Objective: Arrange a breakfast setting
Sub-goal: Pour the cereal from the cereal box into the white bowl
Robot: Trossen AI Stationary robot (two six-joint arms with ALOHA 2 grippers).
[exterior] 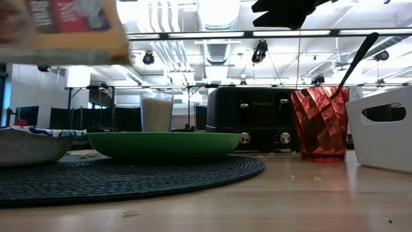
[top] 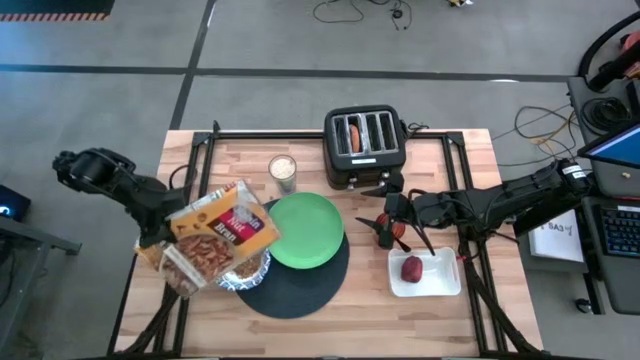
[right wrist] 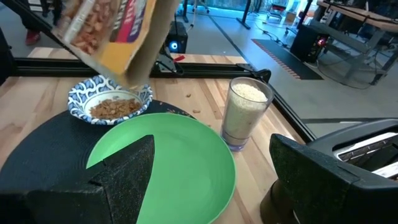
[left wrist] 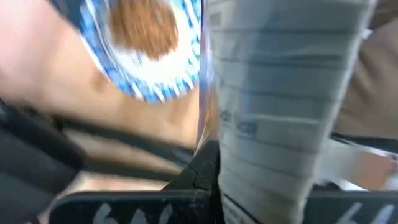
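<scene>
A blue-and-white bowl [right wrist: 111, 102] with brown cereal sits on the round dark placemat [top: 295, 285], next to the green plate [top: 305, 230]. My left gripper [top: 160, 245] is shut on a yellow cereal bag [top: 222, 232], tilted above the bowl. My right gripper [top: 385, 225] is open and empty, above the red cup [exterior: 320, 122]. The black spoon [exterior: 357, 61] stands in that cup. The dark red fruit [top: 412, 268] lies in a white tray [top: 440, 285]. The bagel [top: 355, 135] sticks in a toaster slot. My left gripper holds the cereal bag by its end nearest the table's left edge [top: 172, 252], coming from the left. The bag is lifted clear and tilted, one corner [right wrist: 134, 79] pointing down over the bowl. In the left wrist view the bag's side [left wrist: 280, 124] hides the contact itself.
A black toaster [top: 365, 150] stands at the table's far edge. A glass with a white filling [top: 283, 170] stands left of it, beyond the plate. Bare wood lies along the near edge, right of the placemat [exterior: 322, 200].
</scene>
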